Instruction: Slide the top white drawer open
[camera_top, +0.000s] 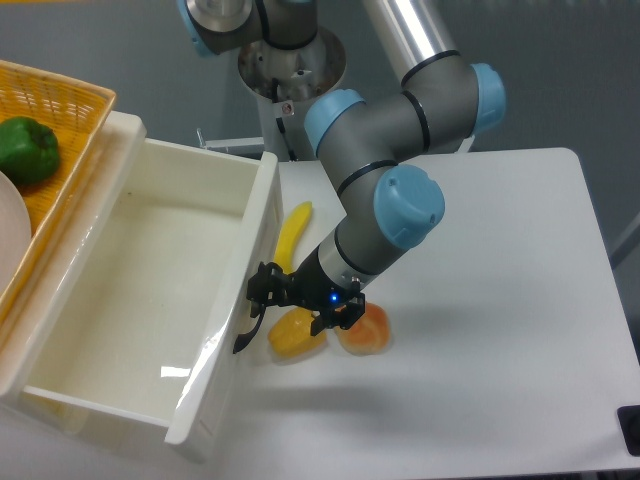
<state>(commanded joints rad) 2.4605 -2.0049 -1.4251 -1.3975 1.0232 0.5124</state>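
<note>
White and glossy, the top white drawer (150, 290) juts well out along the table's left edge. Your open gripper (262, 300) is by its white edge; pull straight, avoiding the yellow fruit (296, 334).

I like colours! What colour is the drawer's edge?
White edge, in the fixed camera view.
</note>
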